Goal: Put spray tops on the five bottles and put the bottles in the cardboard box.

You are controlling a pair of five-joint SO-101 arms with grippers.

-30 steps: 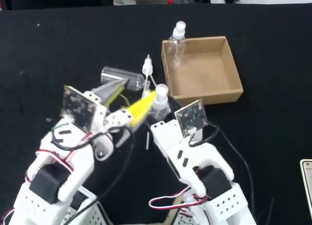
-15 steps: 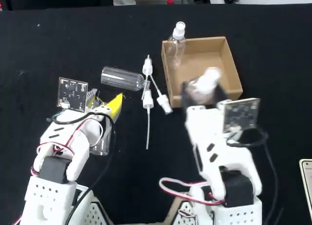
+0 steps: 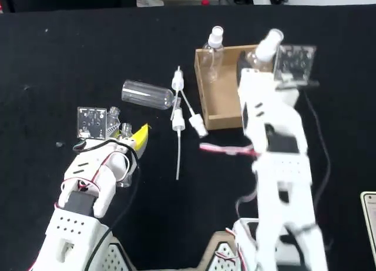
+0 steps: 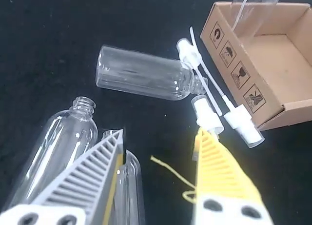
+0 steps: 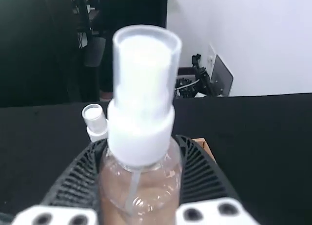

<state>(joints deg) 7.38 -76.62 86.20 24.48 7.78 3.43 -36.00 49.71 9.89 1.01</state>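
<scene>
A capped bottle point(image 5: 141, 108) is gripped by the right end effector point(image 5: 142, 152) over the box point(image 3: 223, 121). The left end effector point(image 4: 160, 137) is held open

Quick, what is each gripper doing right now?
Left gripper: open, holding nothing.
Right gripper: closed on a capped bottle.

The white right arm point(image 3: 276, 136) hid much of the brown cardboard box point(image 3: 218, 100). The base of the clear spray-topped plastic bottle point(image 5: 141, 181) lay beyond the right wrist view's edge.
</scene>
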